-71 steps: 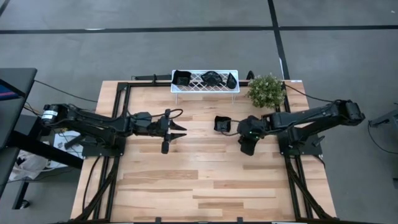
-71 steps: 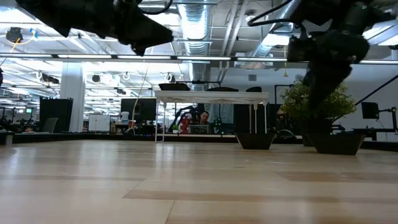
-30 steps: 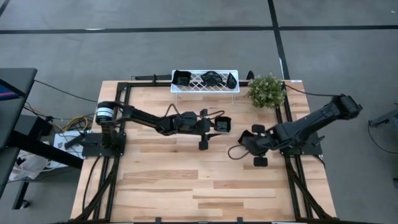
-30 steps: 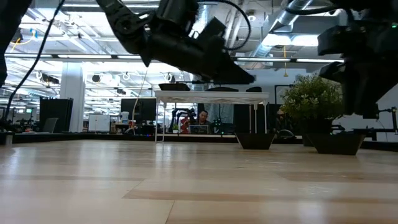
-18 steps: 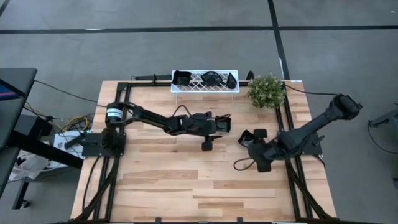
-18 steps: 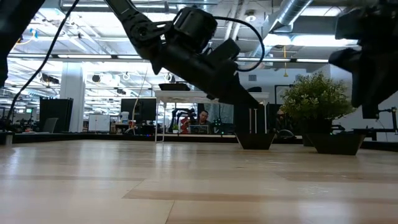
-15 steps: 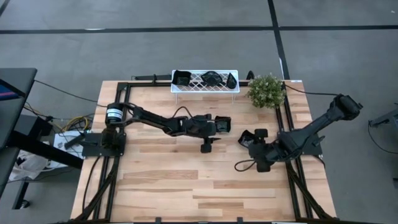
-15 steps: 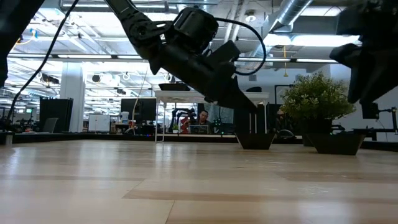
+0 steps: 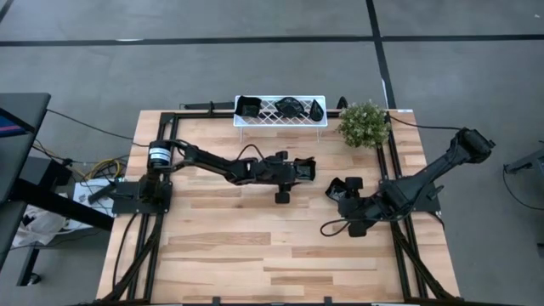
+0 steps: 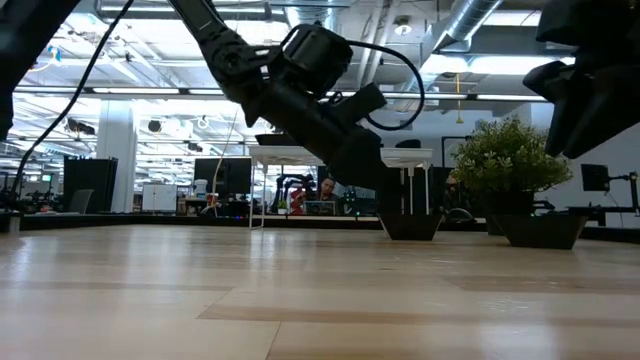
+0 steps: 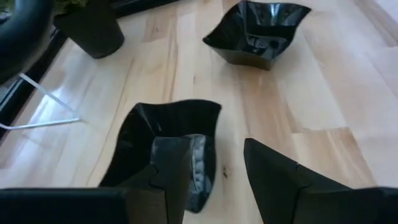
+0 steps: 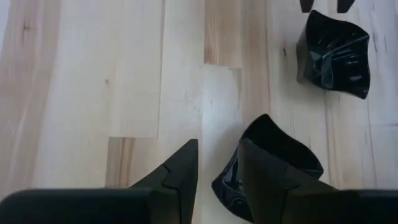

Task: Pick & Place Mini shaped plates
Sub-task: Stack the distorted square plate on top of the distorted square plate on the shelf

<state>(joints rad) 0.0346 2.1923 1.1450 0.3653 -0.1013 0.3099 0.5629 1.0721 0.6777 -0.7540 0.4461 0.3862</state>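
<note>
A light wooden table of butcher-block planks stood on a grey floor crossed by dark lines. At its far edge sat a white lattice rack, and just beside that, at the far right corner, a green potted plant in a dark pot. Beyond the table lay an open office under bright ceiling lights, with a person seated far back.
</note>
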